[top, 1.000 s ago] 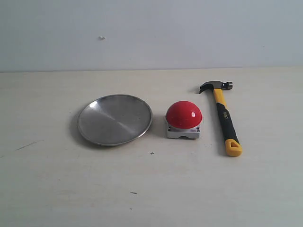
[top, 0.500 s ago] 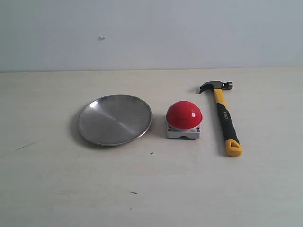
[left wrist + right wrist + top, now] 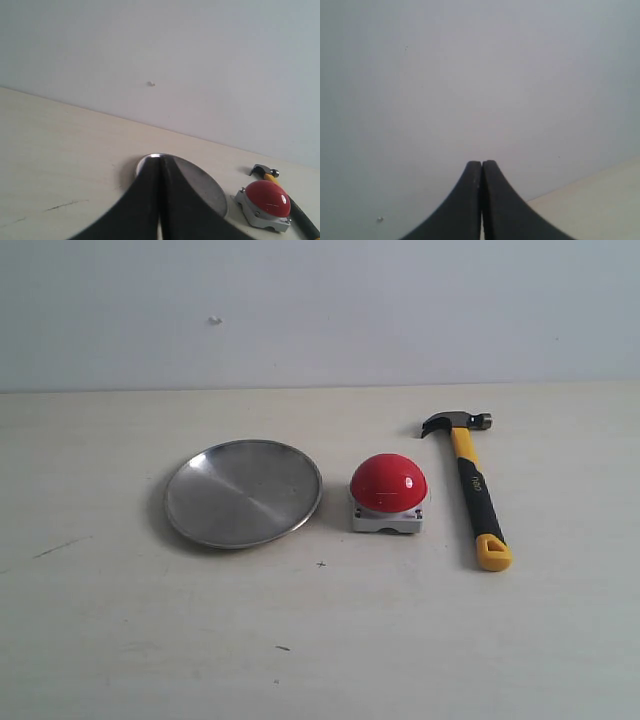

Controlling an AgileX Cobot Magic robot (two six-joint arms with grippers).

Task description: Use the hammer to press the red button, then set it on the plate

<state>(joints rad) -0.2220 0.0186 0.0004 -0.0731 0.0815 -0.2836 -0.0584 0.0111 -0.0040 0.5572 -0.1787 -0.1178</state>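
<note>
Looking over the exterior feed, I judge the task not yet begun. The hammer (image 3: 470,485) lies flat on the table (image 3: 330,640) at the right, its head toward the wall and its yellow looped end toward the near edge. The red button (image 3: 388,483) sits just beside the handle without touching it, and the plate (image 3: 243,493) lies bare on the button's other side. That row suits the job, I think: hammer nearest my right arm, button in the middle, plate last.

Neither arm shows in the exterior view. The left gripper (image 3: 159,165) has its two dark fingers pressed together with nothing between them, looking over the plate toward the button and hammer. The right gripper (image 3: 481,167) is likewise closed and empty. It faces mostly wall, so it is not aimed at the handle. I would spread the right fingers and bring them down across the black sleeve, where the hold should be surest.
</note>
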